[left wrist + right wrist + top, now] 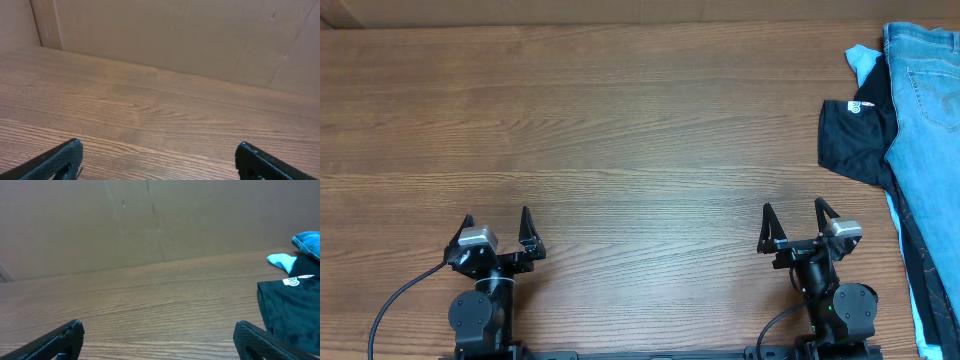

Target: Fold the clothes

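Observation:
The light beige garment is out of view in every frame. My left gripper [497, 220] sits near the table's front edge at the left, open and empty; its wide-spread fingers show in the left wrist view [157, 150] over bare wood. My right gripper [793, 214] sits near the front edge at the right, open and empty; in the right wrist view [159, 330] its fingers are spread wide over bare wood.
A pile of clothes lies at the table's right edge: blue denim jeans [926, 110], a black shirt with a white logo [855, 135] and a light blue cloth [863, 62]. The black shirt [292, 305] lies to the right of my right gripper. A cardboard wall [175, 35] stands behind the wooden table [620, 150].

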